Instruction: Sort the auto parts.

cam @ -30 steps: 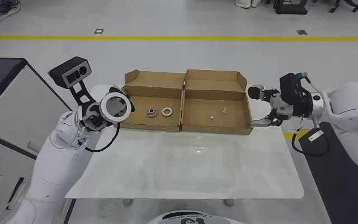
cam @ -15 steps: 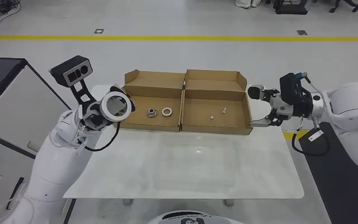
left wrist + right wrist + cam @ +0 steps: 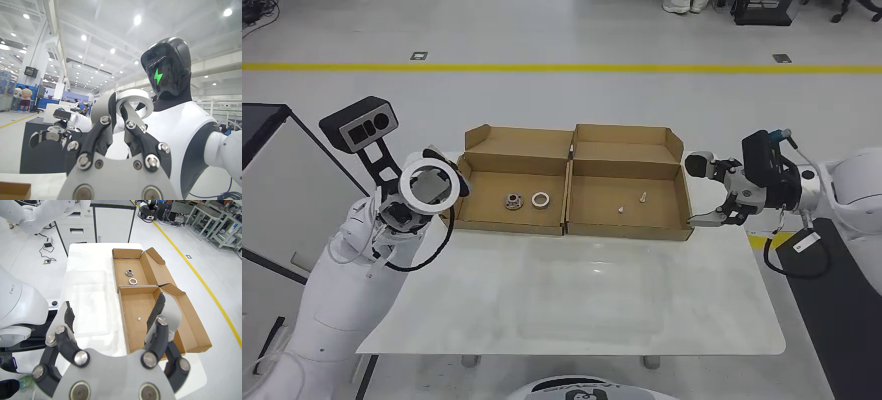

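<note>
My left gripper point(image 3: 412, 205) is shut on a large metal ring point(image 3: 429, 186), held up in the air just off the left side of the left cardboard box point(image 3: 517, 141). In the left wrist view the ring point(image 3: 146, 103) is pinched by its rim in that gripper point(image 3: 118, 103). A flanged hub point(image 3: 513, 201) and a small ring point(image 3: 540, 199) lie in the left box. The right box point(image 3: 627, 142) holds two small bolts point(image 3: 643, 197) point(image 3: 621, 210). My right gripper point(image 3: 697, 190) stands open and empty beside that box's right wall, its pads point(image 3: 69, 315) far apart.
The white table point(image 3: 722, 310) carries a clear plastic tray point(image 3: 592, 290) in front of the boxes. Both box lids stand folded back on the far side. A white cabinet point(image 3: 262, 170) sits off the table's left end.
My left gripper has moved the large ring only a little, still beside the left box. The right arm has kept still.
</note>
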You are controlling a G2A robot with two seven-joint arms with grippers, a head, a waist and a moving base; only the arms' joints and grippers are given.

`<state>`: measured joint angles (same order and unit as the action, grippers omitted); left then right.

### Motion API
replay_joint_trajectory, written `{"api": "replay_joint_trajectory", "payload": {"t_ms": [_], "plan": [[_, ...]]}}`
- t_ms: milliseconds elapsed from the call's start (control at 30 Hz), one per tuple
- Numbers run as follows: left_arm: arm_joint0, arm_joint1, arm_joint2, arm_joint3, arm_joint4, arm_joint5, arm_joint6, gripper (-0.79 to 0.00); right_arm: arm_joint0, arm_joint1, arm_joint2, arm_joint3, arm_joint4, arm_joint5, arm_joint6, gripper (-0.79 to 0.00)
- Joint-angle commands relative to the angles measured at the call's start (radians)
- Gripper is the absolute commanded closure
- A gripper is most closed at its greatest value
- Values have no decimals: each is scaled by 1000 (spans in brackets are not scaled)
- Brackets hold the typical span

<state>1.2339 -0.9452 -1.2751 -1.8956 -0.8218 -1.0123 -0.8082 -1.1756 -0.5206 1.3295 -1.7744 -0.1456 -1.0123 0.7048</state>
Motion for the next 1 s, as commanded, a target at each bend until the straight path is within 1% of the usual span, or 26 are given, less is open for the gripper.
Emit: {"api": "replay_joint_trajectory", "payload": {"t_ms": [0,567,600,667,733,800,900,967], "plan": [[0,0,0,0,0,0,0,0,0,0,0,0,0,0,0,-785],[0,0,0,0,0,0,0,0,0,0,0,0,0,0,0,-785],[1,-1,1,-6,6,14,8,0,0,0,0,0,0,0,0,-785],[-11,-4,-7,-11,83,66,35,0,0,0,0,0,0,0,0,-785],[-27,-11,0,-17,176,149,104,0,0,0,0,0,0,0,0,-785],[-50,-17,9,-31,313,243,164,0,0,0,0,0,0,0,0,-785],[-70,-29,46,-71,490,399,266,0,0,0,0,0,0,0,0,-785],[-83,-36,70,-86,592,471,312,0,0,0,0,0,0,0,0,-785]]}}
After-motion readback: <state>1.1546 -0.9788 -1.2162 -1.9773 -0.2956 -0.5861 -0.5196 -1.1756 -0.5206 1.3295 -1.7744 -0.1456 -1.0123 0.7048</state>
